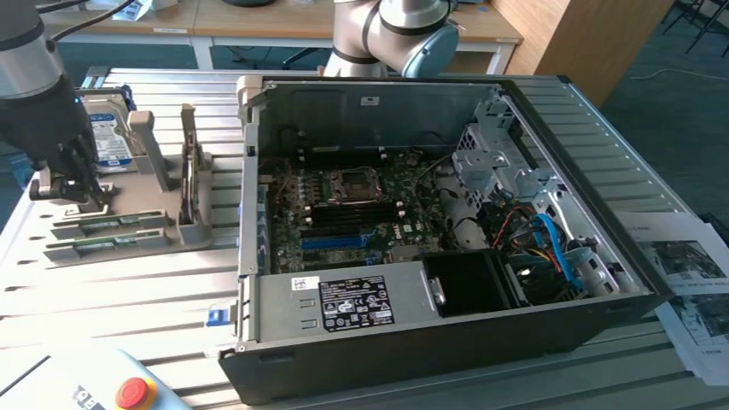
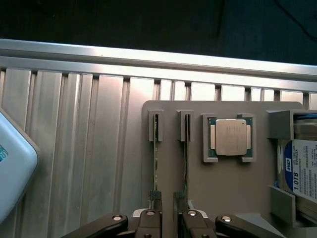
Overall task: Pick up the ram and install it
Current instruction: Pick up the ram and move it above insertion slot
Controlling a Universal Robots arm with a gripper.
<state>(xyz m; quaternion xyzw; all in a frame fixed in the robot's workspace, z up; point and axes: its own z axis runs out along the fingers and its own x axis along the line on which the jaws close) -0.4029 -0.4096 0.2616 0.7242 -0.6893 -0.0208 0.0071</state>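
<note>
Over on the exterior view's left, the tool (image 1: 82, 198) hangs low over a grey holder (image 1: 160, 235) that sits on the ribbed metal desk (image 1: 137, 290). Its fingers (image 2: 155, 198) are spread apart with nothing between them. Two ram sticks stand on their long edges in parallel slots of that holder. The near ram stick (image 1: 108, 246) and the far ram stick (image 1: 108, 225) both have their long axis running from the exterior view's left to its right, roughly level with the desk. In the wrist view they show edge-on as two thin green lines, the near ram stick (image 2: 155, 158) and the far ram stick (image 2: 185, 158), side by side but apart. There the tool (image 2: 167, 199) sits at one end of the pair. One fingertip is in line with the near stick, the other is just beside the far stick, and the gap between them falls over the bare holder (image 2: 223, 193) between the two. A square silver processor chip (image 2: 230, 137) lies in its own pocket beyond the far stick, and a hard drive (image 1: 111, 137) stands further back. The open computer case (image 1: 456, 342) lies to the right, well apart from the sticks, with its motherboard (image 1: 364, 213) exposed.
</note>
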